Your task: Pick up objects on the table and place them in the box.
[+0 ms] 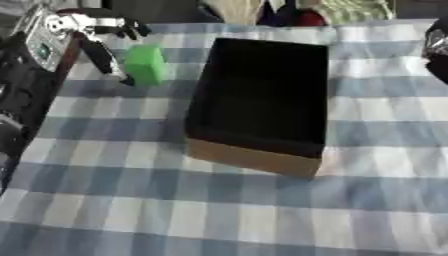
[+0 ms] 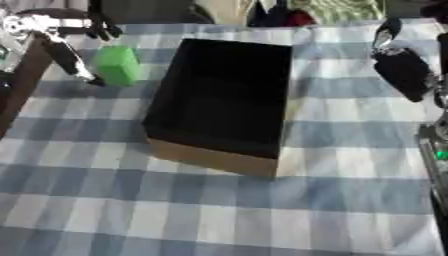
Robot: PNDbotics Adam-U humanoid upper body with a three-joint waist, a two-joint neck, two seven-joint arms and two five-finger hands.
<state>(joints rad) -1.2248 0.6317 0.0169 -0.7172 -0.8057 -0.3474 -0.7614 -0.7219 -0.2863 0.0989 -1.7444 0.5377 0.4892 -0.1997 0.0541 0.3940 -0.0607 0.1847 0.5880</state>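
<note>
A green block [image 1: 144, 64] stands on the checked tablecloth, left of the box. The box [image 1: 297, 167] is cardboard with a dark, empty-looking inside and lies in the middle of the table. My left hand [image 1: 83, 24] hovers at the top left with its fingers spread. One long finger [image 1: 107, 59] reaches down along the block's left side, while the others stay above the block. At the right edge my right hand [image 2: 401, 67] hangs over the cloth, its fingers relaxed and holding nothing.
My left arm [image 1: 26, 85] fills the left edge. Beyond the table's far edge sit a red object [image 1: 306, 17] and striped fabric [image 1: 354, 10]. A dark part with a green light [image 2: 440, 155] shows at the right border. The blue-and-white cloth [image 1: 219, 215] spreads in front of the box.
</note>
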